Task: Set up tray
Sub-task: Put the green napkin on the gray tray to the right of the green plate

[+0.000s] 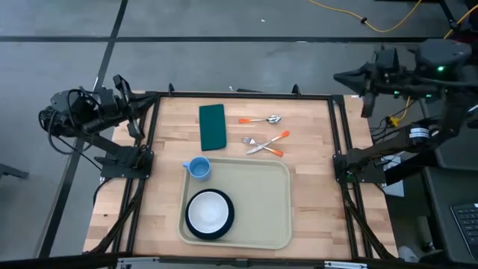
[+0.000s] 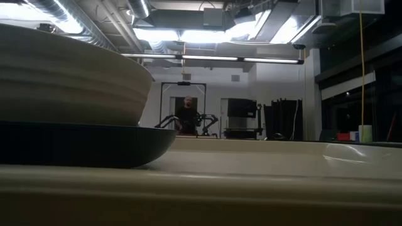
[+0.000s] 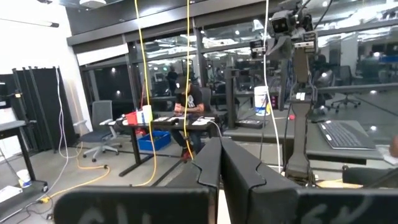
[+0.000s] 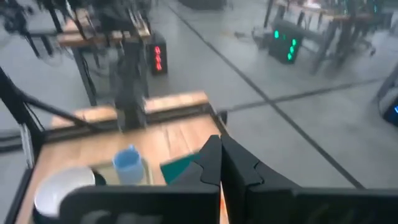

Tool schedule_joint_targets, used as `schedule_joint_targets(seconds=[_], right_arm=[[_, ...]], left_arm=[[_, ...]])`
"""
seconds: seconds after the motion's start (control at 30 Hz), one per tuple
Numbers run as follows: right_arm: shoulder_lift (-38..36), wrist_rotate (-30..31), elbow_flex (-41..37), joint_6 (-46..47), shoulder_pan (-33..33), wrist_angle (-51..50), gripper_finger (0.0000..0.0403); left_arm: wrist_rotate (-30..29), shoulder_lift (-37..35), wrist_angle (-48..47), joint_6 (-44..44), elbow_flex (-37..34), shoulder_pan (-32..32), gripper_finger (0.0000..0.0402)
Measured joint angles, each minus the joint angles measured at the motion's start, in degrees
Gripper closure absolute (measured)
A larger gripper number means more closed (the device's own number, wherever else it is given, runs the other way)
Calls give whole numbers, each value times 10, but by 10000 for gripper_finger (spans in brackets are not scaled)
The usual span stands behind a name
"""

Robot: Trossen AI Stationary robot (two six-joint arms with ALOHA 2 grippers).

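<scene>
The tray [image 1: 272,202] lies at the table's [image 1: 314,134] near edge, bowl [image 1: 210,213] inside. Both arms wait beyond the table's sides, left gripper [image 3: 220,163] and right gripper [image 4: 220,159] jaws closed, empty.

Pale butcher-block wood for the table [image 1: 306,172], planks visibly jointed, matt and dry-looking. Smooth cream plastic for the tray [image 1: 272,205], faintly sheeny along the raised rim (most evident from table height). Inside it, toward the near left corner: a glossy white bowl [image 1: 208,211] seated on a dark plate [image 1: 226,223] with a smooth glazed look. Light blue plastic cup [image 1: 199,168] at the tray's far left corner, smooth. Dark green napkin [image 1: 212,126] near the table's far edge, cloth-like, matt. Beside it a spoon [image 1: 261,119], fork [image 1: 263,141] and knife [image 1: 270,149]: shiny metal, orange plastic handles.
</scene>
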Motion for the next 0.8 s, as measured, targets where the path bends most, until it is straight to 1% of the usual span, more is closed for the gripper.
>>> schedule_joint_targets(seconds=[0.07, 0.17, 0.23, 0.33, 0.4, 0.47, 0.6, 0.67, 0.8], right_arm=[[-10, 1, -28, 1, 0, -16, 401], [-33, -9, -119, 4, -1, 17, 401], [-55, -34, -204, 2, 0, 87, 401], [-96, -65, -334, 5, 0, 224, 401], [-120, -79, -403, 11, 0, 324, 401], [-130, -92, -459, 21, 0, 391, 401], [-121, -140, -532, 35, 0, 503, 400], [-114, -148, -554, 37, 0, 548, 400], [-98, -148, -583, 35, 0, 574, 400]], left_arm=[[0, 6, -1, 0, 0, 0, 399], [0, 14, -1, 0, 0, 0, 399], [0, 17, -1, -4, 0, 0, 397], [0, 19, -1, -15, 0, 0, 396], [4, 19, -1, -19, 0, 0, 398], [15, 18, -1, -24, 0, 0, 399], [25, 23, -5, -26, 0, 0, 398], [25, 28, -15, -35, 0, 0, 396], [23, 44, -50, -72, -1, 3, 393]])
